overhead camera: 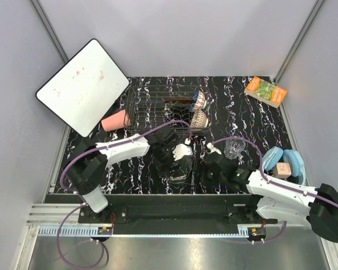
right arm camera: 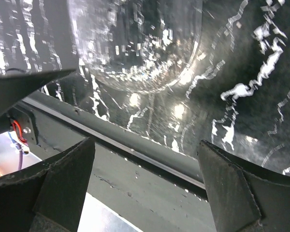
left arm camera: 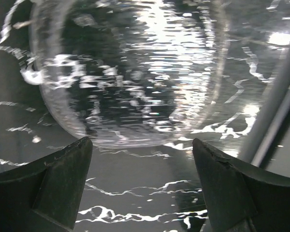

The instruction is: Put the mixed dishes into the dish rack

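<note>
Left gripper (left arm camera: 141, 145): my fingers stand apart with nothing between them. The clear glass bowl (left arm camera: 130, 72) sits on the black marbled table (left arm camera: 135, 203) directly ahead of the fingertips. Its rounded wall fills the space in front, but neither finger touches it in the left wrist view.

Right gripper (right arm camera: 146, 145): my fingers are likewise apart and empty. The same bowl lies ahead of this gripper, slightly to its left; the near table edge runs beneath the fingers.

Dish rack (overhead camera: 158, 109): beyond my left gripper, well apart from both tools. At its right end the blue patterned bowl (overhead camera: 199, 101) and the beige patterned bowl (overhead camera: 199, 119) stand tilted on edge, side by side. A dark brown item (overhead camera: 177, 102) is next to them, toward the rack's middle.

Pink plastic cup (overhead camera: 116, 120): on its side — just beside the rack's left wall, beyond my left arm.

Small clear glass (overhead camera: 234, 148): upright on the table, just beyond my right gripper and to its right.

Blue headphones (overhead camera: 284, 160) lie beyond my right arm; a green-orange book (overhead camera: 265, 91) lies far ahead on the right.
</note>
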Available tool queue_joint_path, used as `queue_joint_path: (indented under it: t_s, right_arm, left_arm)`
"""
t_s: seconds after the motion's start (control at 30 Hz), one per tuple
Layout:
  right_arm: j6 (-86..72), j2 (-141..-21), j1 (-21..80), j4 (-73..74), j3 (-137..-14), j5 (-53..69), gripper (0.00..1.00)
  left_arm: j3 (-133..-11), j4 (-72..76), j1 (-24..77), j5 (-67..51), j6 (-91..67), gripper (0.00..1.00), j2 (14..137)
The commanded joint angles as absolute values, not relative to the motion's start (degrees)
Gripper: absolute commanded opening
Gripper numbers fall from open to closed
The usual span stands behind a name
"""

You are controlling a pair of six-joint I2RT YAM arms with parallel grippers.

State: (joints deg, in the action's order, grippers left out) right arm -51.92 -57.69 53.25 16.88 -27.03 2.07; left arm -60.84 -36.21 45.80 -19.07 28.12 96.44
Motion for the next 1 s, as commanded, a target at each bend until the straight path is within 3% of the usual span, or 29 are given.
queue_joint_path:
  t_s: [0.0, 0.33, 0.6, 0.97]
  right_arm:
    - [-54.1, -57.5, 53.6, 19.5, -26.8, 1.8, 0.94]
    - [-54.6, -57.0, 53.6, 19.6, -26.5, 0.4, 0.94]
    - [-54.4, -54.1, 53.7, 21.5, -25.3, 2.6, 0.92]
    - [-53.8, -58.4, 54.0, 18.7, -25.0, 5.0, 0.92]
  left_arm:
    - [-60.8, -37.6, 47.5, -21.0, 26.9, 0.88, 93.3]
    - [-62.7, -39.9, 49.0, -21.4, 27.6, 0.89, 93.4]
    - [-72.0, -40.2, 43.8, -24.9, 26.3, 0.89, 101.9]
    - [-67.8, -41.1, 48.3, -28.6, 23.7, 0.89, 99.4]
